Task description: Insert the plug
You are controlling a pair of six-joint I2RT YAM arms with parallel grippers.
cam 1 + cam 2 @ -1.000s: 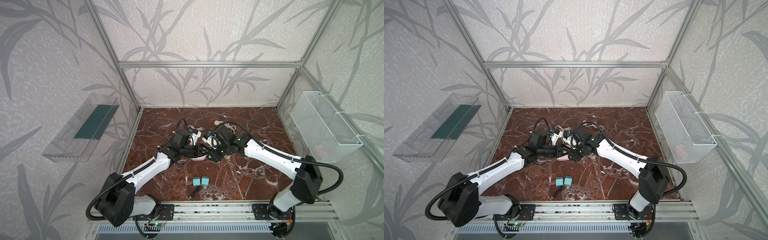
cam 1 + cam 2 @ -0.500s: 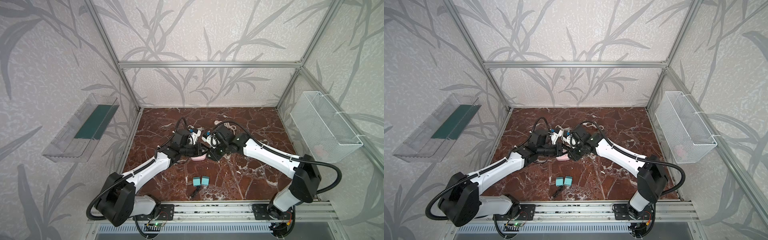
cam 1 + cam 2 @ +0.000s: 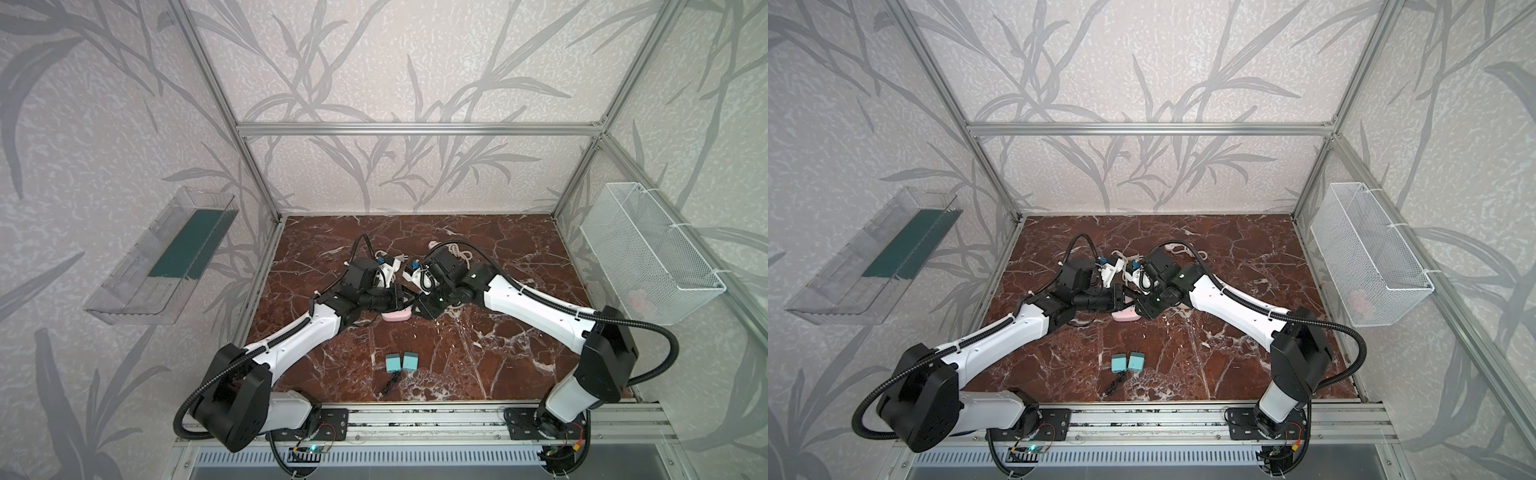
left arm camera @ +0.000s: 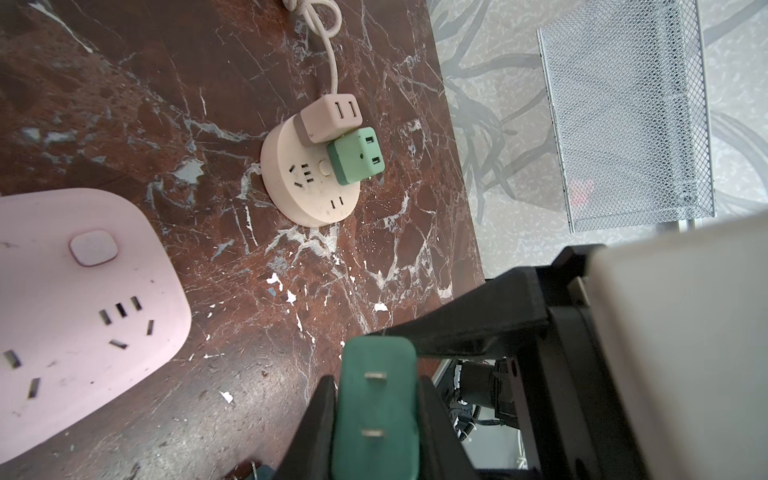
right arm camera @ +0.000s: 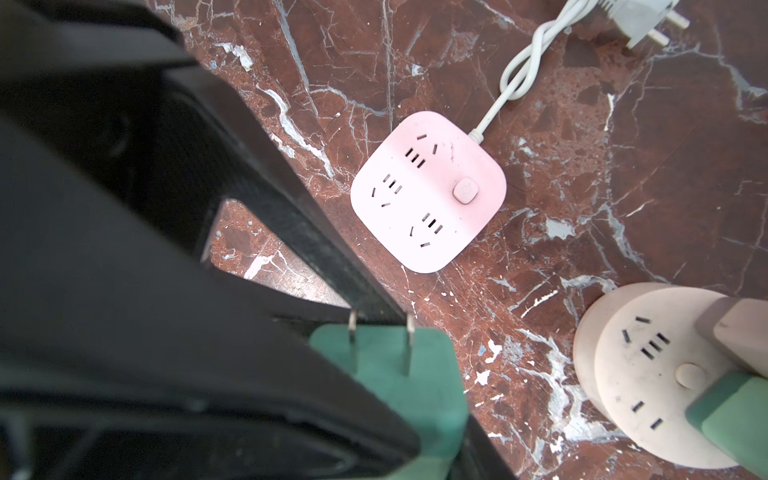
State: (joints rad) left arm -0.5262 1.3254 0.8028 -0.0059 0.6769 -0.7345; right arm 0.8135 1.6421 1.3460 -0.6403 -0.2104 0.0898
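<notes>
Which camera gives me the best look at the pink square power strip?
The right wrist view: the pink power strip lies whole and unobstructed, with every socket and its button visible. The left wrist view crops it at the picture's edge. In both top views only a small pink edge shows.

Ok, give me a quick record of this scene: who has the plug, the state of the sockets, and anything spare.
held item: green two-prong plug, not inserted
holder: left pincer, shut on it
pink power strip: flat on the marble tabletop, every socket empty
round beige power strip: beige adapter and green adapter sit on it
spares: teal plug beside a second teal plug, near the front edge
</notes>
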